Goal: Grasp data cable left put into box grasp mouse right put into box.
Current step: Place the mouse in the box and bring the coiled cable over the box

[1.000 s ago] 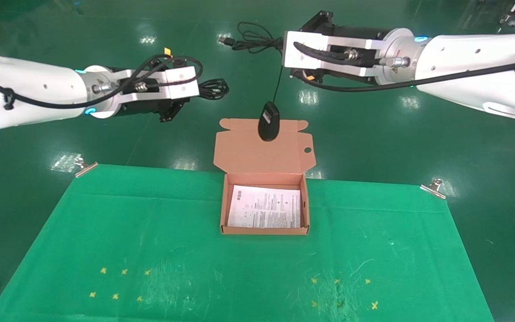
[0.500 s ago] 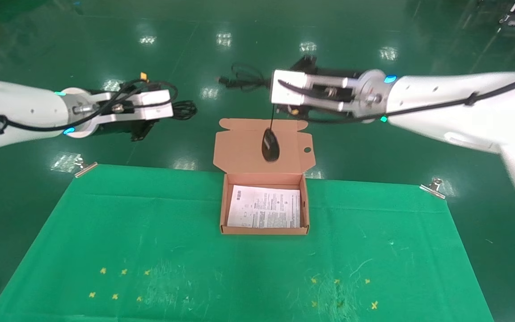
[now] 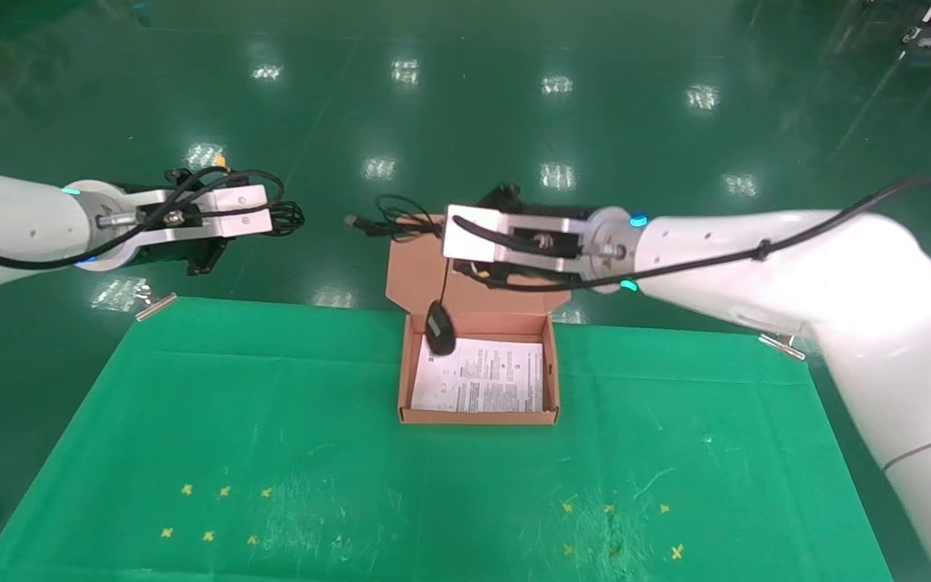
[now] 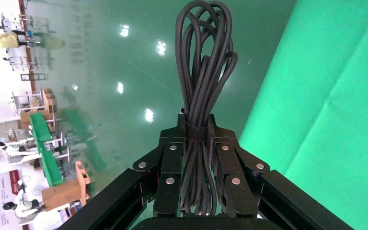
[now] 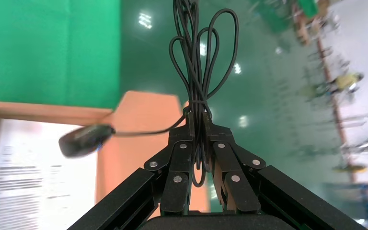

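Glossy green floor (image 3: 595, 105), ceiling-light reflections

The right gripper (image 5: 197, 125) was clamped on the bundled loops of the mouse's cord (image 5: 199, 72). One strand ran from the fingers (image 5: 182, 143) to the mouse (image 5: 85, 139), which hung over the box (image 5: 143, 115) and its white sheet (image 5: 28, 187).
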You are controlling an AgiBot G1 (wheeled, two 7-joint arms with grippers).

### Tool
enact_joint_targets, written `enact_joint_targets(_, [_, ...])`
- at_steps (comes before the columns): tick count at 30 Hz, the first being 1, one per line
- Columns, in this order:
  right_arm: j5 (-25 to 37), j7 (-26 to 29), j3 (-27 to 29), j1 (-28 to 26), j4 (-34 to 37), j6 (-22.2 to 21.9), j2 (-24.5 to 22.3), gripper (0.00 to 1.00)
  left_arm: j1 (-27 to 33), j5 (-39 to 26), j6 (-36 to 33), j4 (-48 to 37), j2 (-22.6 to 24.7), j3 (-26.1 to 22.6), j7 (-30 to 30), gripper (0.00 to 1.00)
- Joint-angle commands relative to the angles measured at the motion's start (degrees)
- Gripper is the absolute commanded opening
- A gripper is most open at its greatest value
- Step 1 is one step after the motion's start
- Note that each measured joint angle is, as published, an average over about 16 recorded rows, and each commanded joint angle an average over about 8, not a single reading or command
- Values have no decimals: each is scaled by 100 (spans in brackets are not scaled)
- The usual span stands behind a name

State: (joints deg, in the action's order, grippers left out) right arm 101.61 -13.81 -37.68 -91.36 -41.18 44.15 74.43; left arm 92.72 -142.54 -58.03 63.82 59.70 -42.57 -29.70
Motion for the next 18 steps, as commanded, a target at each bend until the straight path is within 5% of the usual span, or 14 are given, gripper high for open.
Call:
enact_joint_targets(1, [-8,77,-4,57,100,-24,43,0,-17,-58,-44,71,-9,-2,-75,0])
enact_joint_targets(18, [143,403,-480,181,1270,-291,343,0,-47,-114,-85,168,-24,-1,-155,0])
